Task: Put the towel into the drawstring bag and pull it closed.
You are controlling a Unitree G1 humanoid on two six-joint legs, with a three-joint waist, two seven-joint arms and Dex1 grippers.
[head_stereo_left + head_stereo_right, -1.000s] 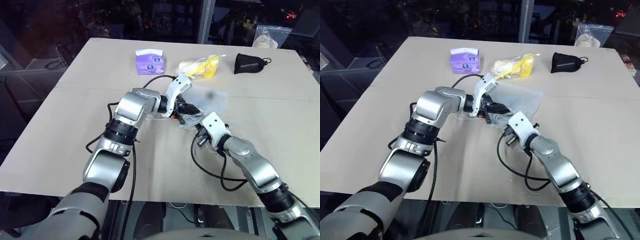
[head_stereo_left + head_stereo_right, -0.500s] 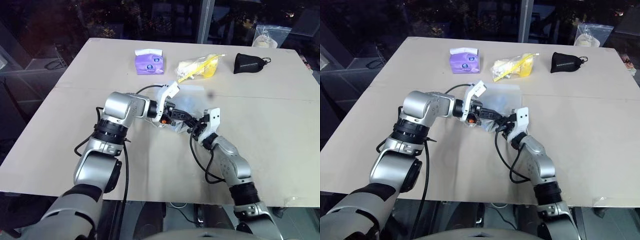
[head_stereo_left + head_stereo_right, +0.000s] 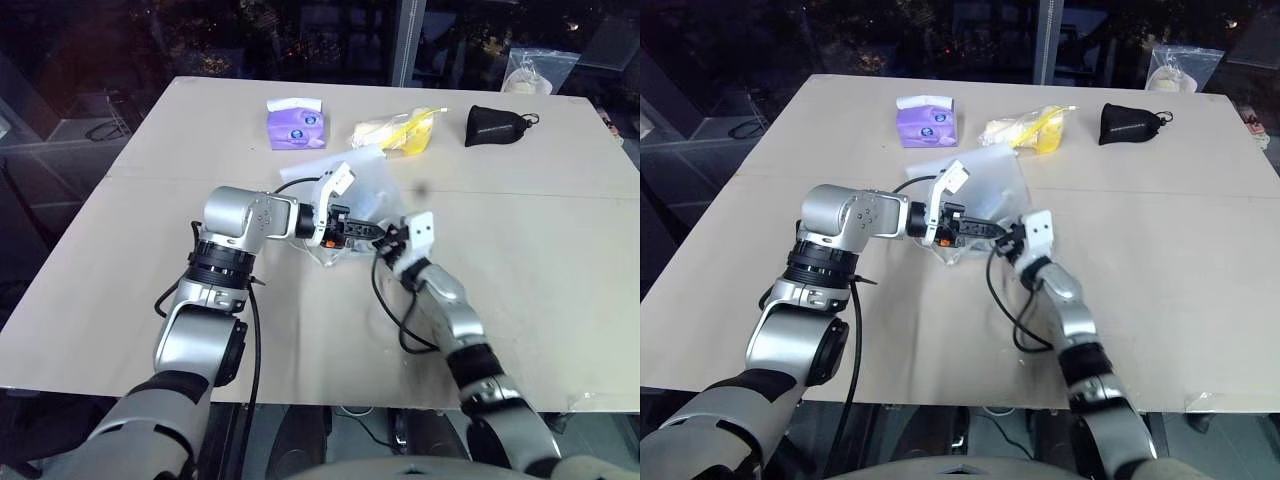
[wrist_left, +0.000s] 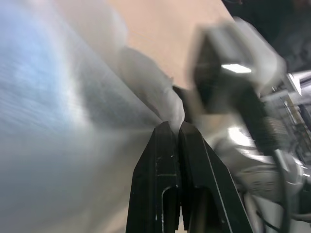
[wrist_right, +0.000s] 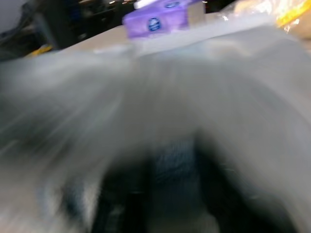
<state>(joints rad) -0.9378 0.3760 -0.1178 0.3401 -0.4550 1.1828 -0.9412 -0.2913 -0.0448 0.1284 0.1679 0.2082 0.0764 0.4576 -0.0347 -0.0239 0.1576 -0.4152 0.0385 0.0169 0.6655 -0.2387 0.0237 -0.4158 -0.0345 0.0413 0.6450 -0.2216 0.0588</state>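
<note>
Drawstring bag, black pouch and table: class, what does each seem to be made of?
Drawstring bag: thin translucent white fabric or mesh, probably; the table shows faintly through it.
Black pouch: matte soft cloth, seemingly; slumped and creased.
Table: matte beige board, perhaps wood or fibreboard; flat, with a seam.

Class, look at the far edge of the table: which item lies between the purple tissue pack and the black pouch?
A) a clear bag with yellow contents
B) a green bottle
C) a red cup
A: the clear bag with yellow contents lies between the purple tissue pack and the black pouch.
</note>
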